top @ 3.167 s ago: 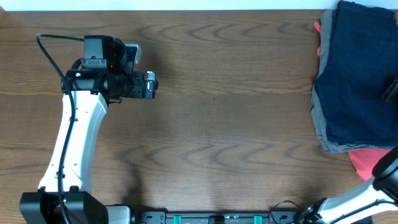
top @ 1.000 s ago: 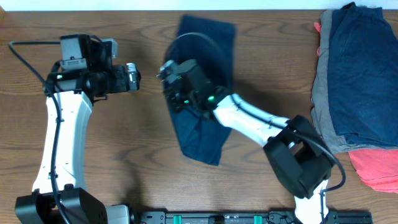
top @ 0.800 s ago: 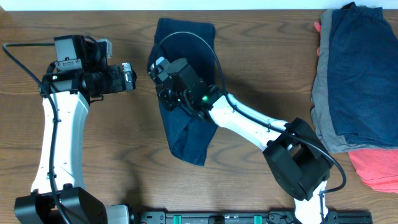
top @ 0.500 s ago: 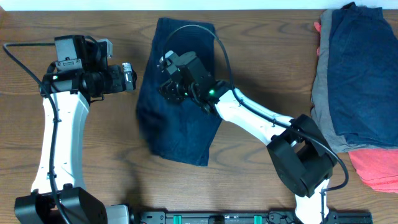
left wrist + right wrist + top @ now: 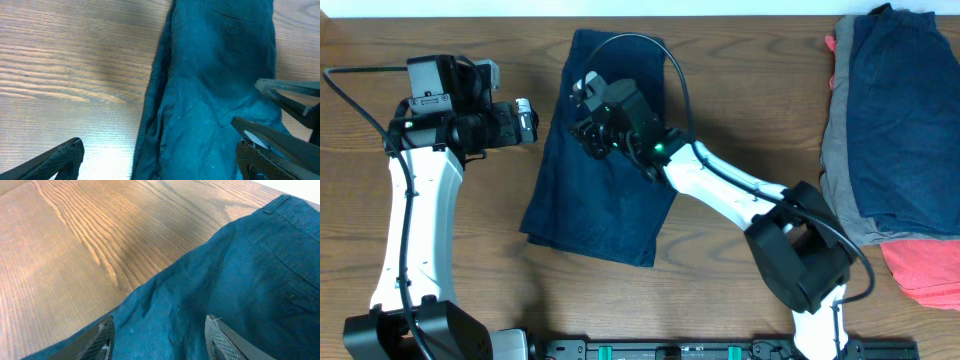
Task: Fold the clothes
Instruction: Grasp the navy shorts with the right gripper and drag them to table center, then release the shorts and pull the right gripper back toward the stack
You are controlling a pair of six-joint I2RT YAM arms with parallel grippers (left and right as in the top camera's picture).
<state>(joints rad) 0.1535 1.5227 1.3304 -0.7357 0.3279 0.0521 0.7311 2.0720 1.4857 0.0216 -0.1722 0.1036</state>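
Note:
Dark navy shorts lie spread on the wooden table, left of centre, waistband towards the far edge. My right gripper hovers over their upper part; in the right wrist view its fingers are wide apart over the navy fabric with nothing between them. My left gripper is open just left of the shorts' upper edge. In the left wrist view its fingers straddle the shorts' left edge.
A pile of clothes lies at the right edge of the table: navy on top, grey under it, coral-red at the front. The right arm stretches across the table's middle. Bare wood lies front left.
The right arm carried the shorts from the right pile to left of centre. In the last half second their lower left part spread out leftwards. The left arm shifted slightly left.

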